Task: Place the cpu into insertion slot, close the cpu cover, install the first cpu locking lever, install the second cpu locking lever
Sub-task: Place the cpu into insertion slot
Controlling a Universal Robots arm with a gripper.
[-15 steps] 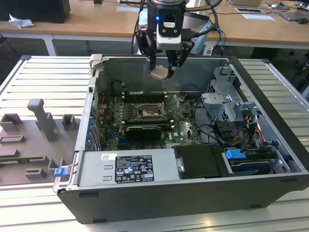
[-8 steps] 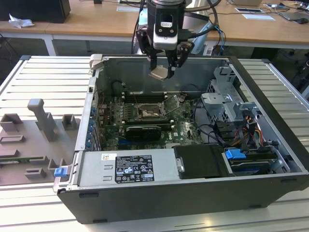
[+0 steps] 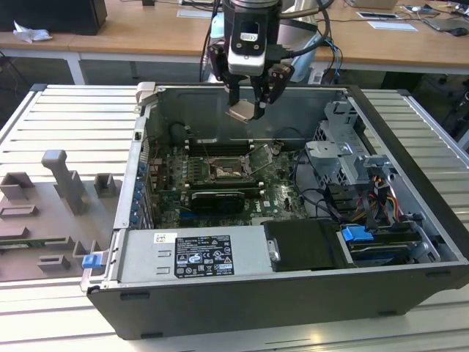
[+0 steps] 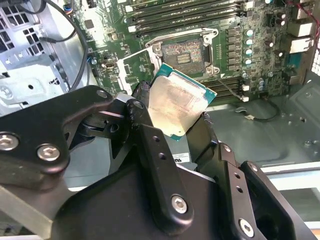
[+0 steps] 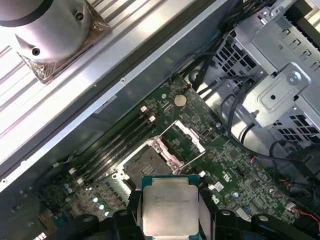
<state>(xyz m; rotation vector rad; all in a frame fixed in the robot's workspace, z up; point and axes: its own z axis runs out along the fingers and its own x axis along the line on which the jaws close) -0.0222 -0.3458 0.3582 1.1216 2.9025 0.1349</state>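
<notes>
The cpu point(image 5: 169, 205) is held tilted in the clenched pincer point(image 3: 247, 108) above the insertion slot point(image 5: 144, 163), whose contacts could be bent by a skewed seating.

cpu point(image 3: 240, 112) in hand point(image 3: 248, 108), above insertion slot point(image 3: 223, 167); cpu cover point(image 3: 261, 158) beside slot.

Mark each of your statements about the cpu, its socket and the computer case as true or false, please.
1. The gripper holds the cpu above the open computer. True.
2. The cpu sits in the insertion slot. False: the insertion slot is empty, and the cpu hangs in the air above the board.
3. The cpu cover stands open, swung up off the slot. True.
4. A side panel closes the case. False: the case is open, and the green board inside it shows.
</notes>
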